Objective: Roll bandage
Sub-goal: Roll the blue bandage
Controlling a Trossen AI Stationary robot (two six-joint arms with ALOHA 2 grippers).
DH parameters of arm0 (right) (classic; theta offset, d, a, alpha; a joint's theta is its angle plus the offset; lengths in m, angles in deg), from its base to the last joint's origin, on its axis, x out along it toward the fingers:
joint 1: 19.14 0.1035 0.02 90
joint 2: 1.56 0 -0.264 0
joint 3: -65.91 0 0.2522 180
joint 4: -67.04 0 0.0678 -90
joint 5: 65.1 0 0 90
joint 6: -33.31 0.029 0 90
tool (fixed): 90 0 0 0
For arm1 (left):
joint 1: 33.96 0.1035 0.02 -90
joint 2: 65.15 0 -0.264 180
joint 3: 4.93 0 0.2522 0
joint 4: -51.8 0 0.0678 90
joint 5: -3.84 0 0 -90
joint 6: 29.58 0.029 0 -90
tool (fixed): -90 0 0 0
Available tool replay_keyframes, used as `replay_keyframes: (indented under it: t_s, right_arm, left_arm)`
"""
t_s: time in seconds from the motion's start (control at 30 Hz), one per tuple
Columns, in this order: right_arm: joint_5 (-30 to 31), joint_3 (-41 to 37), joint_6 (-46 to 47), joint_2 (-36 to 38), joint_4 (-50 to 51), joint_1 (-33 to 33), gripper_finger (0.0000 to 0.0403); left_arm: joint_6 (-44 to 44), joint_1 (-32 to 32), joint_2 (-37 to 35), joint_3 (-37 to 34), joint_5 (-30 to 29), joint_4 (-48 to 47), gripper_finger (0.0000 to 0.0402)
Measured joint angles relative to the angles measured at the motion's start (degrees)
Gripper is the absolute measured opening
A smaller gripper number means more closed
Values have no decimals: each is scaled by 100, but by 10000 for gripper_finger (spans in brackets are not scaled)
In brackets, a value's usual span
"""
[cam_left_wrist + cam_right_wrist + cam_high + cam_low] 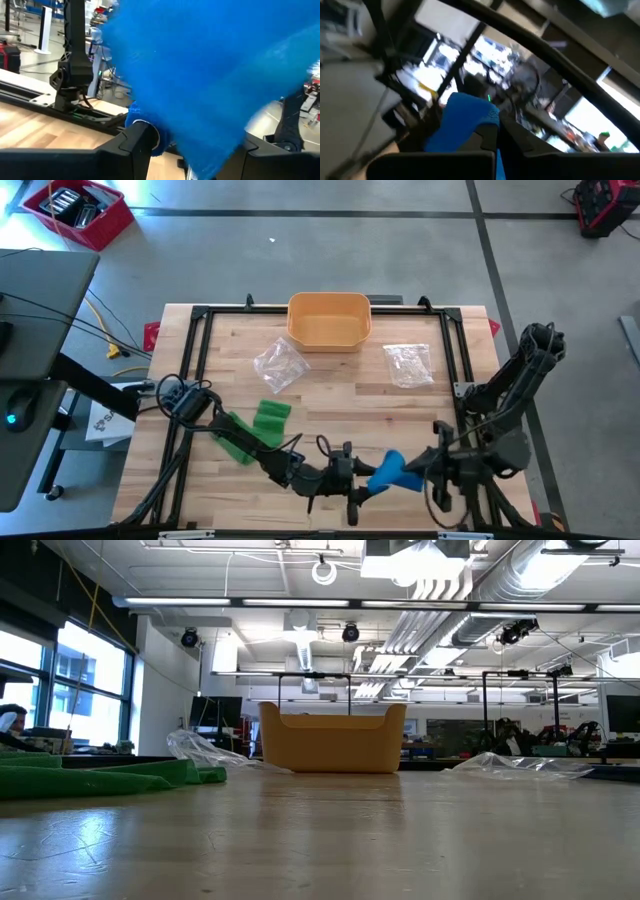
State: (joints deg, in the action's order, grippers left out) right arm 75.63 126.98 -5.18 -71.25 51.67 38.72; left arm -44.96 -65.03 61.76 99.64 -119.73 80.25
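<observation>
Blue bandage [392, 471] spans btwn both hands: right hand [432, 463] clamped shut on one end, left hand [362, 482] gripping the other.

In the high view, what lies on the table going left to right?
Green bandage → left plastic bag → yellow bin → blue bandage, held up between the two end effectors → right plastic bag.
</observation>
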Motion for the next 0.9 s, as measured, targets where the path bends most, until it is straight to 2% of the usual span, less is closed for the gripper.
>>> replay_keyframes:
  t_s: [0.17,0.43,0.6,0.77,0.9]
  right_arm:
    - [73,0,145,-4,564,-129,0]
    - [-872,0,-349,-5,1138,187,0]
    - [-1402,0,-667,-4,1365,493,0]
    - [-1658,0,-31,-82,1951,506,0]
    - [-1638,0,4,-268,2027,424,0]
  left_arm:
    - [25,-7,0,0,-2,-2,158]
    - [-1,-7,0,0,-36,-6,158]
    - [49,-7,0,0,-285,-44,158]
    - [127,-7,0,0,-322,-44,158]
    - [321,-9,0,0,-588,-43,158]
